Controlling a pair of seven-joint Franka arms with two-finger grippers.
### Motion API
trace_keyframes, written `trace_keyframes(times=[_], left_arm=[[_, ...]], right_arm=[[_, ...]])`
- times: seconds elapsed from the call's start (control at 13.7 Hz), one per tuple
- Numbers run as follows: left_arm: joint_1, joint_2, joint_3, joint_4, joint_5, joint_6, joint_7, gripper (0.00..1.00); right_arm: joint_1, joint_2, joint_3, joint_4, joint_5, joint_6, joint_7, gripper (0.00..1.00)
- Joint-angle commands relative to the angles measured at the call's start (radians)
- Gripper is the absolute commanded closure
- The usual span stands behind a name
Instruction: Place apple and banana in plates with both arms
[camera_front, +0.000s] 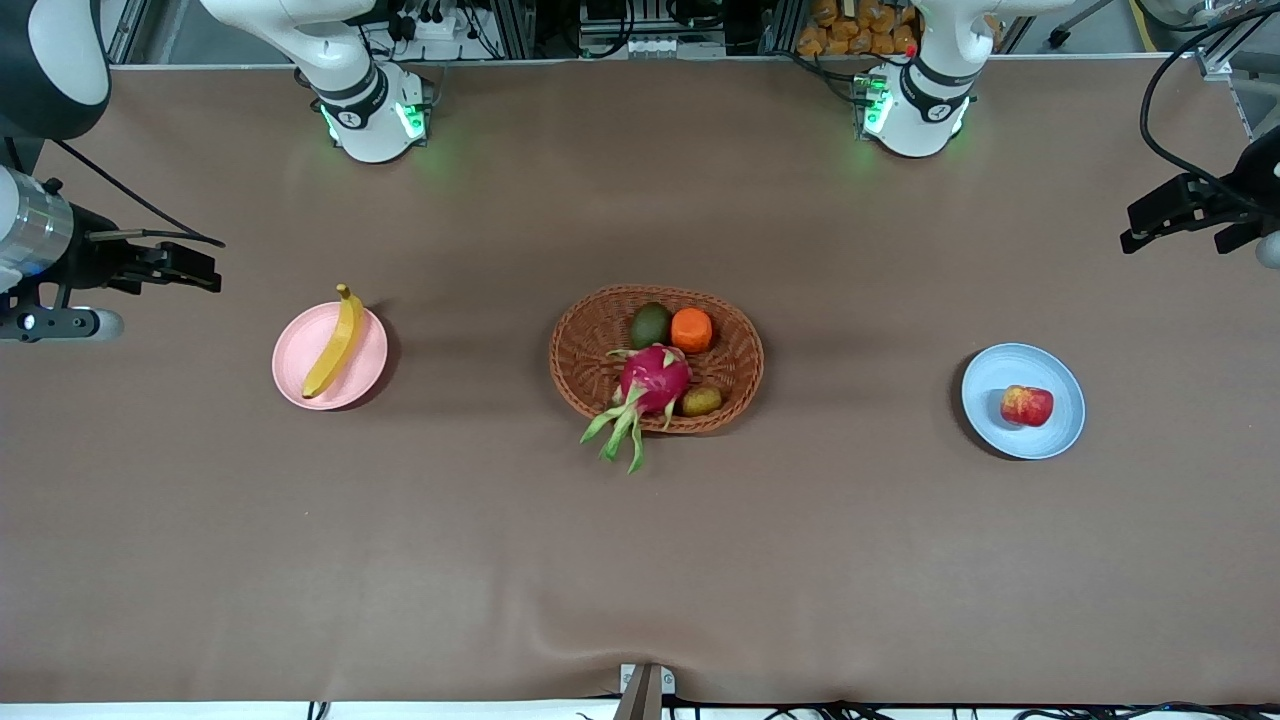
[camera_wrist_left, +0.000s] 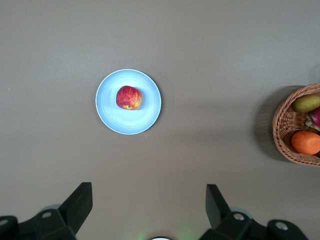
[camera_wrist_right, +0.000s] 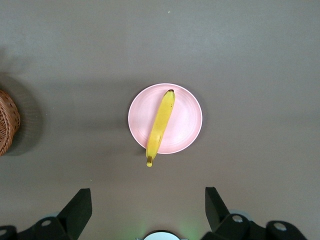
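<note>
The red apple (camera_front: 1027, 406) lies on the pale blue plate (camera_front: 1000, 375) toward the left arm's end of the table; both also show in the left wrist view, apple (camera_wrist_left: 129, 97) on plate (camera_wrist_left: 125, 122). The yellow banana (camera_front: 335, 343) lies across the pale pink plate (camera_front: 370, 360) toward the right arm's end, its ends reaching past the rim; the right wrist view shows banana (camera_wrist_right: 161, 122) and plate (camera_wrist_right: 187, 120). My left gripper (camera_front: 1140, 228) (camera_wrist_left: 148, 192) is open and empty, high over the table's end. My right gripper (camera_front: 205, 270) (camera_wrist_right: 148, 196) is open and empty, high over its end.
A brown wicker basket (camera_front: 590, 340) stands mid-table between the plates, holding a pink dragon fruit (camera_front: 655, 378), an orange fruit (camera_front: 691, 330), a green fruit (camera_front: 650, 325) and a small brownish fruit (camera_front: 702, 401). Its edge shows in both wrist views (camera_wrist_left: 282, 125) (camera_wrist_right: 7, 125).
</note>
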Motion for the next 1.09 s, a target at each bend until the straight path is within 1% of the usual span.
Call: trace_keyframes(times=[0.0,0.22,0.36,0.73,0.88,1.02], left_arm=[[-0.006,0.003,0.000,0.011,0.011,-0.012,-0.002,0.00],[-0.007,0.005,0.000,0.011,0.011,-0.012,-0.002,0.00],[-0.006,0.005,0.000,0.011,0.011,-0.012,-0.002,0.00],[-0.006,0.005,0.000,0.013,0.011,-0.012,-0.001,0.00],[-0.006,0.005,0.000,0.013,0.011,-0.012,-0.001,0.00],[-0.007,0.003,0.000,0.013,0.011,-0.012,-0.001,0.00]], right_arm=[[-0.014,-0.012,0.010,0.002,0.002,0.010,-0.011,0.00],[-0.006,-0.014,0.012,0.018,-0.015,0.030,-0.009,0.00],[-0.006,-0.014,0.013,0.053,-0.015,0.014,-0.012,0.00],[-0.007,-0.020,0.013,0.151,-0.007,-0.130,-0.015,0.00],[-0.011,-0.044,0.012,0.160,-0.004,-0.119,-0.017,0.00],[-0.009,-0.061,0.012,0.159,-0.004,-0.063,-0.017,0.00]])
